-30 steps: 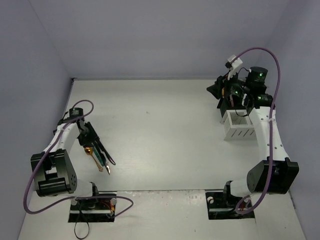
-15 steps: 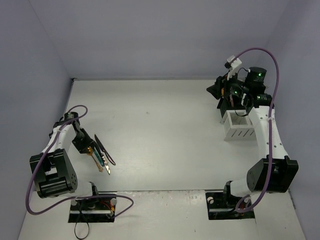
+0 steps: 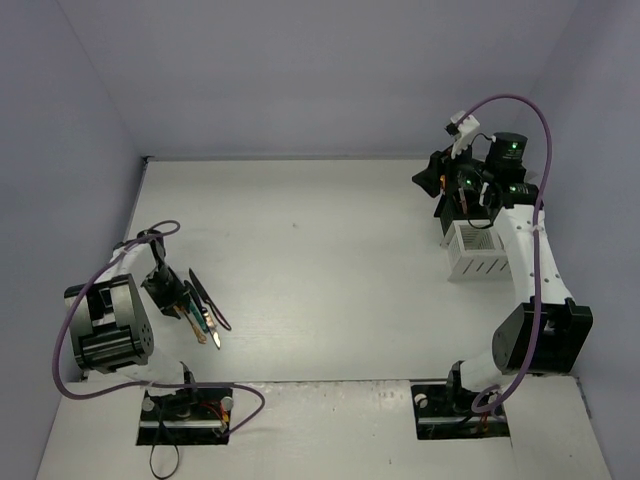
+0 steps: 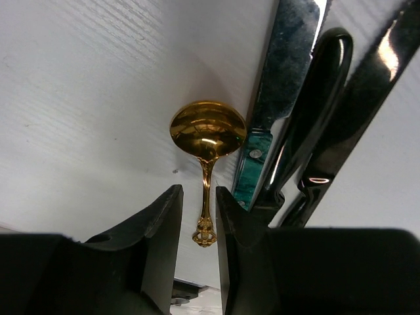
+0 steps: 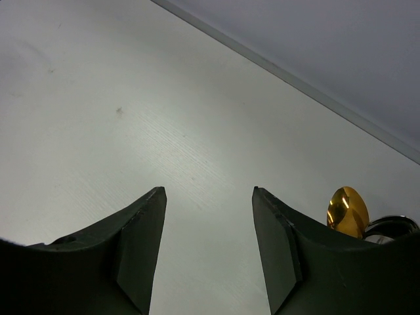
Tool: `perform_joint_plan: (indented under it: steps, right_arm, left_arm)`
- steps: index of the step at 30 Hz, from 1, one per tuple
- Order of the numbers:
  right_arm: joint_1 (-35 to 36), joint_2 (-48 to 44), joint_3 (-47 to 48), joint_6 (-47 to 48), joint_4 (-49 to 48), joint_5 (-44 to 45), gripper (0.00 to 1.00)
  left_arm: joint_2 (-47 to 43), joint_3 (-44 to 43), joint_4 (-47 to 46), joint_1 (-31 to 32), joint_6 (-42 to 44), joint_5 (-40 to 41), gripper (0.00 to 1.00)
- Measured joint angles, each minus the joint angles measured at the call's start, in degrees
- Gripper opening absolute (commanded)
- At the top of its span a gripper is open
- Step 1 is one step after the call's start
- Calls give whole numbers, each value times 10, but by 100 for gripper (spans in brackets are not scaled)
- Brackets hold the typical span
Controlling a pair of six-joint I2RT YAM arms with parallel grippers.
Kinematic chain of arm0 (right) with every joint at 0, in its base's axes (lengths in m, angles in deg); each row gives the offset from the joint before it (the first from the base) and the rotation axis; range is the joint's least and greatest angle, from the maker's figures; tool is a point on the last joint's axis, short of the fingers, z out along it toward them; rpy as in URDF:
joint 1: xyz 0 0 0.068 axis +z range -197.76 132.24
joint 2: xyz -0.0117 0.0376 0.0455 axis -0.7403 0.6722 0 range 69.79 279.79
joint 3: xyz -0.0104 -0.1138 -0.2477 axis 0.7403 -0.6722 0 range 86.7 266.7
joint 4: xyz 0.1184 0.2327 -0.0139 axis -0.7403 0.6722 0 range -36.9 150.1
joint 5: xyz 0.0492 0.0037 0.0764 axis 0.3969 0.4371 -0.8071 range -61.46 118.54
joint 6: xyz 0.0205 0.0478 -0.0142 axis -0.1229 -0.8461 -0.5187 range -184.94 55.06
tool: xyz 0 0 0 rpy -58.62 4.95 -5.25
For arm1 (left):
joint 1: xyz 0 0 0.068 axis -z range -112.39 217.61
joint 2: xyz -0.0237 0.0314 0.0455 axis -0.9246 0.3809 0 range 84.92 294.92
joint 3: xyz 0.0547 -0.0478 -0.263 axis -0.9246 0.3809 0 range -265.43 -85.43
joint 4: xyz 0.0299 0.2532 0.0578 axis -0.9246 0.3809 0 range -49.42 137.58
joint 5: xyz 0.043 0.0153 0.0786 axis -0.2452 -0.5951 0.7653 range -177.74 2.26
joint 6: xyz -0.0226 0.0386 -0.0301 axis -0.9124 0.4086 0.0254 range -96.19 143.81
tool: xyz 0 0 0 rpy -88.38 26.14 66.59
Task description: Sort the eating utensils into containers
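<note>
A gold spoon lies bowl-up on the white table, beside a teal-handled knife and two black pieces. My left gripper is low over the spoon. Its jaws straddle the thin handle with a narrow gap on each side, so it is still open. From above, this cluster lies at the near left under the left gripper. My right gripper is open and empty, hovering by the white slotted container at the far right. Another gold spoon bowl peeks in beside its right finger.
The left arm's base stands close to the utensil cluster. The side wall runs along the left and the back wall behind the containers. The right arm hides most of the black container. Black base plates sit at the near edge.
The left gripper has shifted slightly nearer along the spoon's handle and its jaws have narrowed around it. The right arm has hardly moved.
</note>
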Motion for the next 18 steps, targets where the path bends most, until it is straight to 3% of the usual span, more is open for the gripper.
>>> perform_joint_plan:
  steps: [15,18]
  right_arm:
    - [-2,9,23,0,1,2,52]
    - [-4,9,29,0,0,2,52]
  left_arm:
    - [45,-10,2,0,0,22,22]
    - [54,-18,3,0,0,26,5]
